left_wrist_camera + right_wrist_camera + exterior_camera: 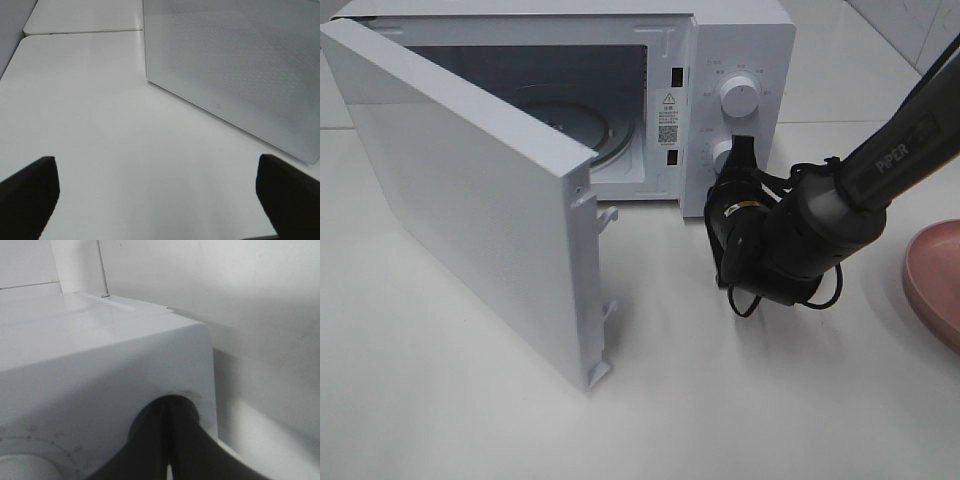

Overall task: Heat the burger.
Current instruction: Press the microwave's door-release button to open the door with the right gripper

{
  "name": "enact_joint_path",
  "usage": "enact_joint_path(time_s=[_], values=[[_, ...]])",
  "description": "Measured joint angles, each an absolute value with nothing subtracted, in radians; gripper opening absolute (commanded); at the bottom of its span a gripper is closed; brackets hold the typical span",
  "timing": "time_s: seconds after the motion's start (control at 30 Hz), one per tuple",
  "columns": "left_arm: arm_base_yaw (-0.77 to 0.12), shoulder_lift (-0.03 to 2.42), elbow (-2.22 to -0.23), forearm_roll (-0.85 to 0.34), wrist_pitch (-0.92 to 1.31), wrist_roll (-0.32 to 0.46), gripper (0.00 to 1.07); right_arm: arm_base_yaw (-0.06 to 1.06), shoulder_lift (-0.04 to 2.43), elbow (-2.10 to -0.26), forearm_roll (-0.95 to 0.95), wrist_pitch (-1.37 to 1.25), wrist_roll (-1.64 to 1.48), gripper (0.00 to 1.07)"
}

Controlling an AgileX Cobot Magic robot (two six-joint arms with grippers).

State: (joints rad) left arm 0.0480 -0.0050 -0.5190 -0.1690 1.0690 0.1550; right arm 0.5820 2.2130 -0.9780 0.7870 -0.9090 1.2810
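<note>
Microwave (750,40): closed right claw (740,147) touching lower knob (721,158).

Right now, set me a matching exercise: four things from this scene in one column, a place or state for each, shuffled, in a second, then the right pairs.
Things:
1. microwave door
2. right gripper
3. left gripper
4. pink plate

Places or states:
A. at the right edge of the high view, partly cut off
B. swung open
C. jaws wide apart above the table
D. shut, at the lower knob

Pairs: 1-B, 2-D, 3-C, 4-A
</note>
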Motion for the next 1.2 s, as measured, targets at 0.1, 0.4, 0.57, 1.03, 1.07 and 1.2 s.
enact_joint_path(time_s=[0.1,0.4,0.57,1.03,1.07,1.2], values=[[0.048,-0.005,-0.519,-0.169,1.069,0.155,1.00,0.582,2.213,-0.978,0.788,-0.908,1.281,0.00],[0.048,-0.005,-0.519,-0.169,1.069,0.155,1.00,0.579,2.202,-0.983,0.790,-0.856,1.281,0.00],[0.048,-0.005,-0.519,-0.169,1.069,0.155,1.00,0.562,2.173,-0.964,0.761,-0.822,1.282,0.00],[0.048,-0.005,-0.519,-0.169,1.069,0.155,1.00,0.539,2.102,-0.886,0.619,-0.784,1.342,0.00],[0.048,-0.005,-0.519,-0.169,1.069,0.155,1.00,0.539,2.102,-0.886,0.619,-0.784,1.342,0.00],[0.048,-0.005,-0.519,-0.169,1.069,0.155,1.00,0.535,2.057,-0.853,0.588,-0.781,1.343,0.00]])
